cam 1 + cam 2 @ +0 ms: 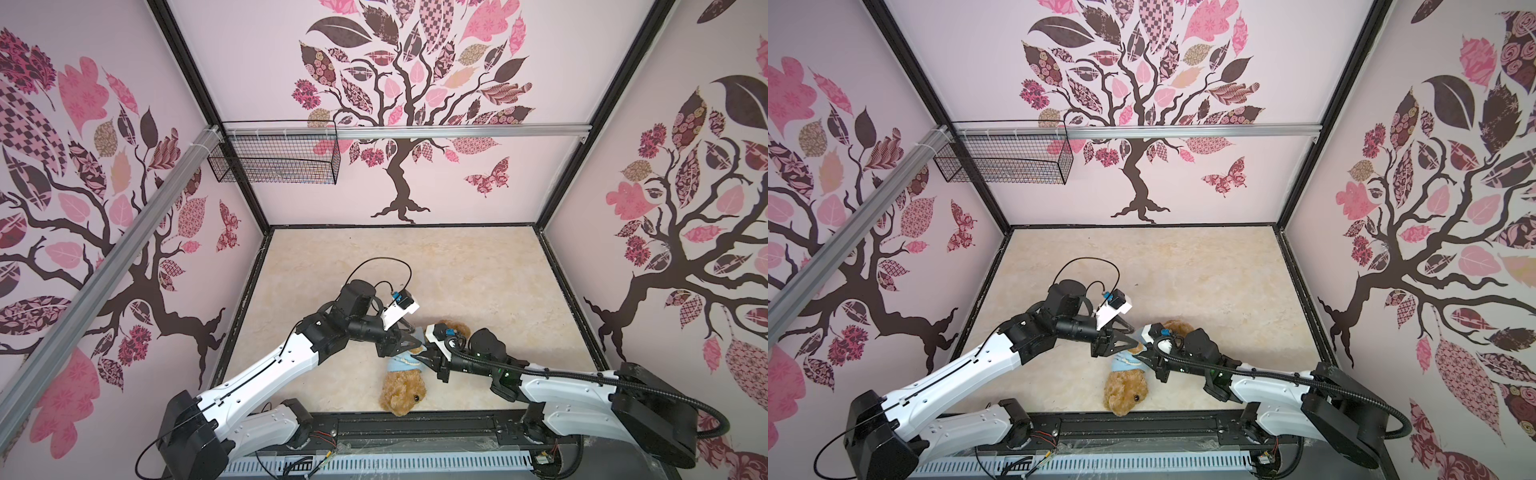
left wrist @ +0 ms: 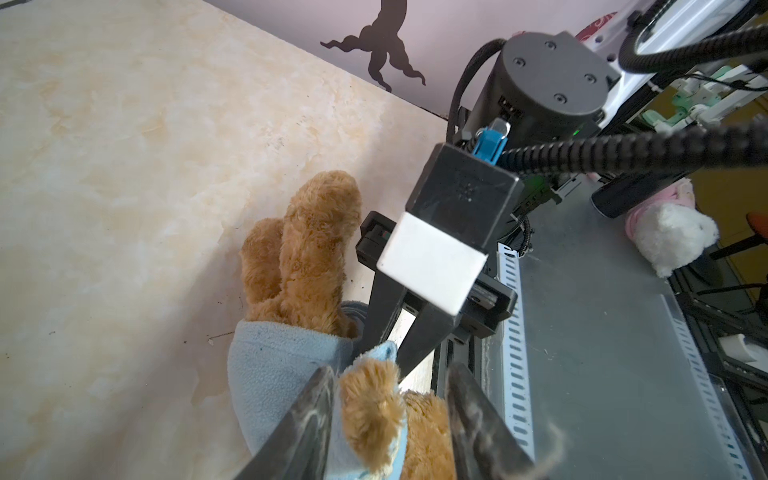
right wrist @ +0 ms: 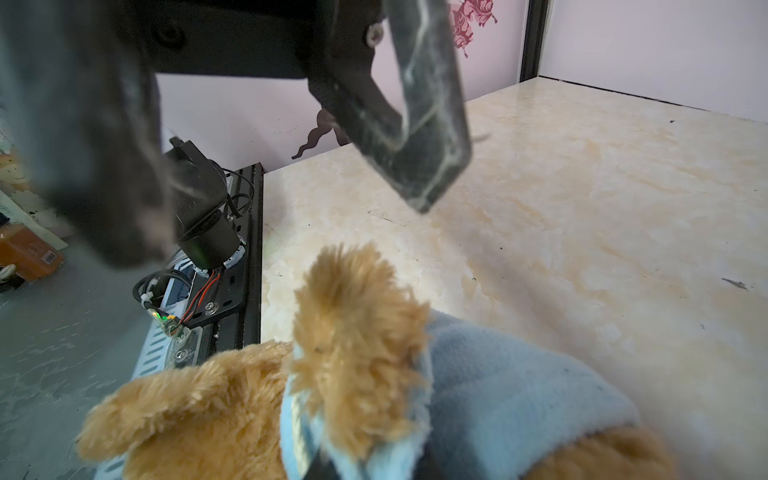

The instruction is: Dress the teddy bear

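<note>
Right jaws pinch the cuff of the shirt [image 2: 270, 365]; draw it gently up the arm of the teddy bear [image 1: 405, 392]. Left jaws straddle that arm, half open, empty.

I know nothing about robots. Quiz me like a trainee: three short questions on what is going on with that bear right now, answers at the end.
1. True or false: the teddy bear lies with its head toward the back wall.
2. What does the right gripper pinch? A. the bear's ear B. the blue shirt C. nothing
3. Fill the gap: the left gripper has its jaws ___, one on each side of the bear's arm.

Key: 1. False, its head is at the front edge. 2. B. 3. open.
</note>
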{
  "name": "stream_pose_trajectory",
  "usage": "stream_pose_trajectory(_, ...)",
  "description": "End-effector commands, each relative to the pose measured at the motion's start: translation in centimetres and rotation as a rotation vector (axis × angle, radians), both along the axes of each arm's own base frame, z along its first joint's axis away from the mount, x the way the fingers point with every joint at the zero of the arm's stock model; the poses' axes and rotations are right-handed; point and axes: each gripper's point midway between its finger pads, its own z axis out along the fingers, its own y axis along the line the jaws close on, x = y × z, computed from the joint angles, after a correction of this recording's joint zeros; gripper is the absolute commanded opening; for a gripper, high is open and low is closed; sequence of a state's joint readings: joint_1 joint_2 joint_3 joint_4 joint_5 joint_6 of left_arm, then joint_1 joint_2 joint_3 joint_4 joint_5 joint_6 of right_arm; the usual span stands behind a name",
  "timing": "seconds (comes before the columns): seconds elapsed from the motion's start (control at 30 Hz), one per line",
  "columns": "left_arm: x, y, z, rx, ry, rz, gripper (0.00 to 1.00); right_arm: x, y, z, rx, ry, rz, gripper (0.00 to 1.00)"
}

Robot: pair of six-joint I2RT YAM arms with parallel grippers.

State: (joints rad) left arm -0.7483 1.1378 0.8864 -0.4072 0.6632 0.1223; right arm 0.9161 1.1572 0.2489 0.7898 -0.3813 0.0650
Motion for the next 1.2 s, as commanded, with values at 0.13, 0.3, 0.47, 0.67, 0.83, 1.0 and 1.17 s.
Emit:
stream_pose_trajectory(0.13, 0.0, -0.2, -0.5, 0.087, -0.091, -0.064, 0.40, -0.1, 0.5, 1.5, 0.050, 0.000, 0.021, 0.10)
stream_pose_trajectory(0.3, -0.1, -0.2, -1.6, 0.133, -0.121, -0.067, 0.35, 0.2, 0.7, 1.5, 0.044, 0.009, 0.015, 0.09)
stream_pose_trajectory(0.47, 0.0, -0.5, -2.2, 0.156, -0.114, -0.066, 0.27, 0.3, 0.8, 1.4, 0.040, 0.012, 0.018, 0.09)
stream_pose_trajectory(0.67, 0.1, -1.0, -1.7, 0.138, -0.118, -0.066, 0.16, 0.3, 0.9, 1.2, 0.040, 0.028, 0.018, 0.09)
stream_pose_trajectory(0.83, 0.9, -1.1, -1.1, 0.119, -0.088, 0.009, 0.00, 0.7, 0.7, 1.3, 0.046, 0.043, -0.017, 0.24)
stream_pose_trajectory(1.0, 1.8, -1.7, 0.1, 0.017, 0.039, 0.119, 0.00, 2.0, -0.5, 2.5, 0.031, -0.035, -0.123, 0.57)
stream_pose_trajectory(1.17, 2.0, -2.5, 0.2, -0.030, 0.140, 0.155, 0.00, 2.8, -1.2, 4.3, 0.006, -0.201, -0.211, 0.61)
